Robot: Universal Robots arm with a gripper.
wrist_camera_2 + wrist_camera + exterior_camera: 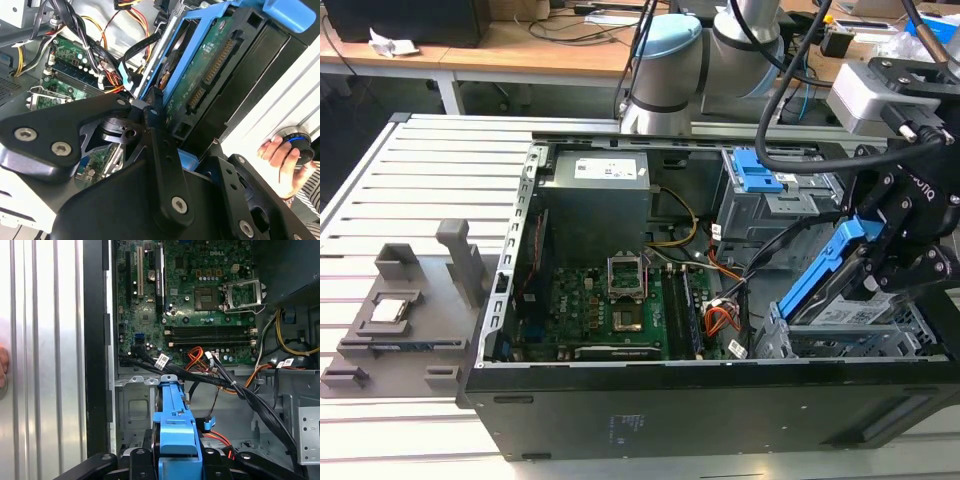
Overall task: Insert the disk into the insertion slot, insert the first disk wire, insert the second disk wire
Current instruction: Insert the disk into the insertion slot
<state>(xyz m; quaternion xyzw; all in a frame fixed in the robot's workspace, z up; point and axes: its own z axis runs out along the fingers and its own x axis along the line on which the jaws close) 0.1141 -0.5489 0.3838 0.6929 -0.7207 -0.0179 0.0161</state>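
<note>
Holding the disk [825, 275] by its blue carrier, the gripper [882, 268] has its jaws closed on the carrier's upper end; in the first wrist view the blue frame sits pinched at the middle of the tool. The disk is tilted. Its long axis slants from a low end toward the exterior view's left up to the jaws at the exterior view's right. The slot [910, 342] lies directly below, in the near corner of the case [620, 400]. The low end hangs at the slot's mouth, but I cannot tell whether they touch. Loose wires [235, 385] cross between motherboard [200, 305] and slot, close to the disk's path.
</note>
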